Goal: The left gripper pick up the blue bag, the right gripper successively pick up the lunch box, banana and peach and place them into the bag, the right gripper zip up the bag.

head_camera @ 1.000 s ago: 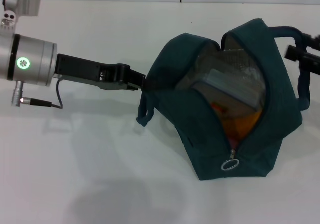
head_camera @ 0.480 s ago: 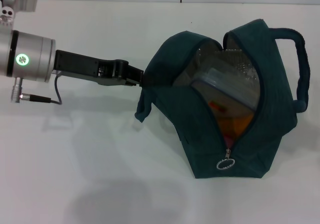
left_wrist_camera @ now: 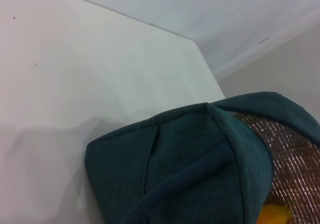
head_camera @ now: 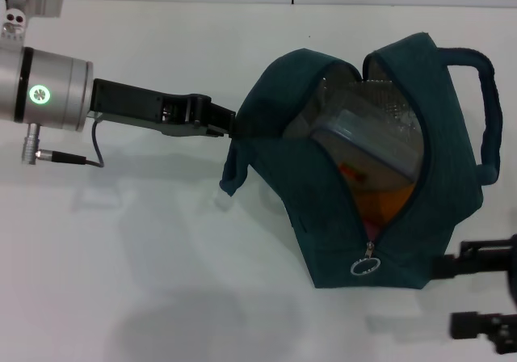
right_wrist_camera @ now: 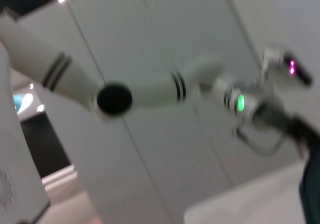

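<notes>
1. Head view: at the far left the left end effector (head_camera: 229,126) reaches in over the white counter (head_camera: 145,265), with a green light on its silver wrist. Its black fingers are pinched on the left edge of the bag (head_camera: 323,216), just above a hanging handle loop.
2. The bag stands on the counter right of the middle. Its mouth is wide open, the zipper is not closed, and the ring pull (head_camera: 365,265) hangs low on the front.
3. Inside the bag, against the silver lining, the lunch box (head_camera: 376,140) lies tilted near the top. Below it an orange-yellow part shows, which seems to be the banana (head_camera: 380,204). A small pink spot lies lower; I cannot tell what it is.
4. The second handle (head_camera: 483,111) stands in an arch at the right end of the bag.
5. At the lower right corner the right end effector (head_camera: 481,293) is low, close to the bottom right of the bag. Two black fingers show with a clear gap between them, holding nothing.
6. Left wrist view: the bag fabric fills the near part, with foil lining and a bit of yellow beside it.
</notes>
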`<action>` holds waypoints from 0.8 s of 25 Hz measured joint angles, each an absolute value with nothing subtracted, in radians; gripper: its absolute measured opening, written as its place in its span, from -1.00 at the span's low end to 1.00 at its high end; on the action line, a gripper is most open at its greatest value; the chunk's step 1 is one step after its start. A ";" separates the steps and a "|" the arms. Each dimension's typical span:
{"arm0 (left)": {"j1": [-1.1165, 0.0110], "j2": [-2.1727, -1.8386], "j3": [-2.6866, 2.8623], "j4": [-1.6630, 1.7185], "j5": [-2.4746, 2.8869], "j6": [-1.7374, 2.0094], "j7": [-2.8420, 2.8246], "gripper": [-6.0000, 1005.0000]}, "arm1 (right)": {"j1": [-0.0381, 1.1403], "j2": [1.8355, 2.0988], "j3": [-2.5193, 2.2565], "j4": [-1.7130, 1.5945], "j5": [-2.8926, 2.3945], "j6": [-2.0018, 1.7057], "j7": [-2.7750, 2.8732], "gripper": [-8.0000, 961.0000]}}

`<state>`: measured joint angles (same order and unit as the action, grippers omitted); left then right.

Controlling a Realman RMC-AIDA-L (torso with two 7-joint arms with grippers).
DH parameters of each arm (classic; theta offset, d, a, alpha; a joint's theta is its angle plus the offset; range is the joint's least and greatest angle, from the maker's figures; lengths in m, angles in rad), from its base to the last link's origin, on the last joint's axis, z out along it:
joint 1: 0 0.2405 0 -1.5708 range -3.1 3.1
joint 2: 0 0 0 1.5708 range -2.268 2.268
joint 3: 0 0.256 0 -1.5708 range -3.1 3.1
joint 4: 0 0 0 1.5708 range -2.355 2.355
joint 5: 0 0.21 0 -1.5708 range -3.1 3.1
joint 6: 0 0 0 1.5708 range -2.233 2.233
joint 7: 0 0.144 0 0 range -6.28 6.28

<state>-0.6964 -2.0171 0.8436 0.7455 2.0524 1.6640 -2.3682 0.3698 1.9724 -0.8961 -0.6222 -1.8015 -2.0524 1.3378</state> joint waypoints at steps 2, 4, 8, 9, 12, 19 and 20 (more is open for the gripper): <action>-0.696 -2.018 0.844 0.745 2.051 1.664 -2.369 -0.90 | 0.384 1.982 -0.905 -0.607 -1.847 -2.002 1.342 0.30; -0.696 -2.018 0.844 0.745 2.051 1.664 -2.370 -0.90 | 0.401 1.991 -0.910 -0.587 -1.884 -1.958 1.345 0.30; -0.696 -2.020 0.844 0.746 2.050 1.666 -2.372 -0.90 | 0.463 2.001 -0.954 -0.517 -1.929 -1.881 1.348 0.29; -0.696 -2.020 0.844 0.746 2.050 1.666 -2.372 -0.90 | 0.478 2.002 -0.969 -0.499 -1.931 -1.859 1.350 0.29; -0.696 -2.020 0.844 0.746 2.049 1.667 -2.373 -0.90 | 0.509 2.007 -1.003 -0.468 -1.938 -1.788 1.382 0.29; -0.688 -2.020 0.844 0.746 2.049 1.670 -2.373 -0.90 | 0.507 1.993 -1.012 -0.476 -1.940 -1.729 1.425 0.29; -0.687 -2.020 0.844 0.746 2.049 1.670 -2.373 -0.90 | 0.505 1.990 -1.009 -0.477 -1.936 -1.719 1.426 0.28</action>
